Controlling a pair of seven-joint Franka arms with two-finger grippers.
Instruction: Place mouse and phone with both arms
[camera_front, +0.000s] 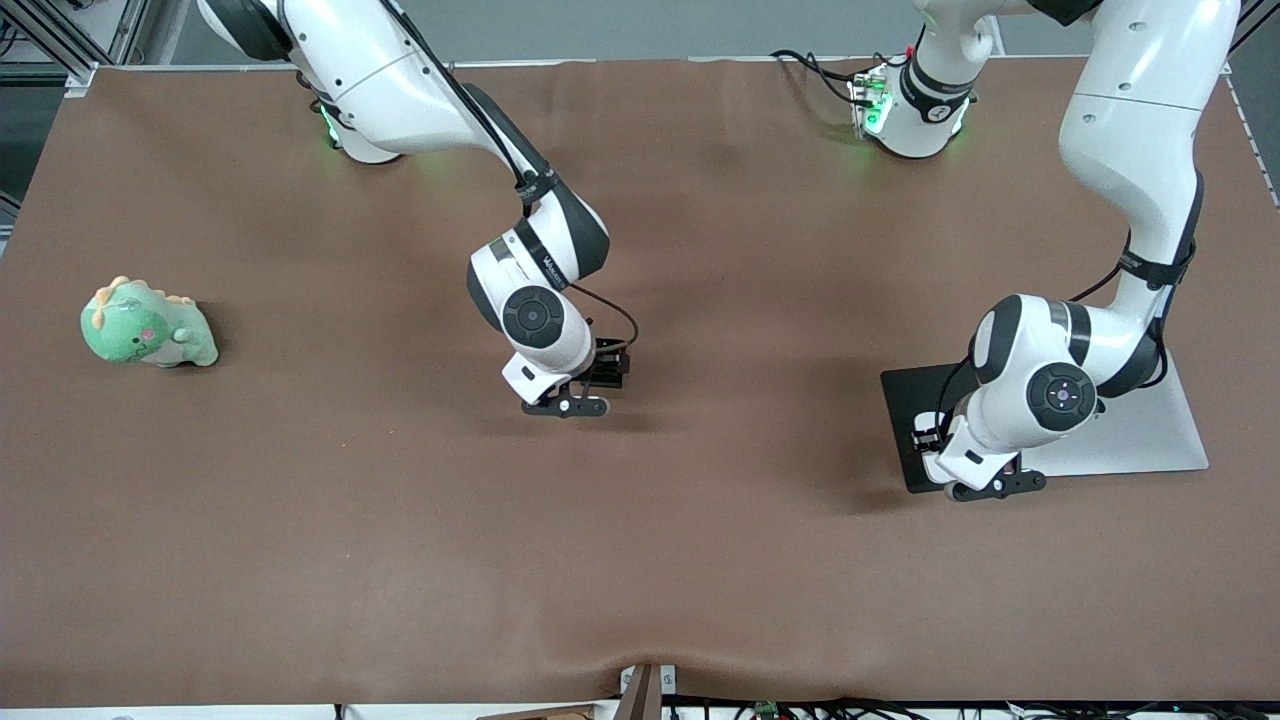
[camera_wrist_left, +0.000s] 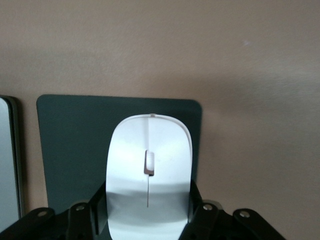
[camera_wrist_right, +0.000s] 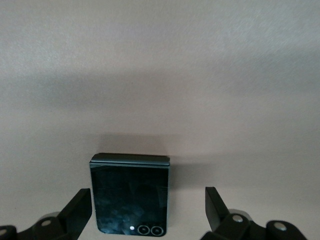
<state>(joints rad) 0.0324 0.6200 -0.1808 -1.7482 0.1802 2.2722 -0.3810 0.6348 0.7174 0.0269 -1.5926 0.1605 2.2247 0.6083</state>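
Right wrist view, phone (camera_wrist_right: 129, 194) between spread right claw (camera_wrist_right: 149, 210) fingers, untouched

High front overview; 2 close downward wrist views

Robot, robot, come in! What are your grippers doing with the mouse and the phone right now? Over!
Left gripper shut on mouse, over dark pad. Right gripper open, straddling phone mid-table. Nothing in the way.
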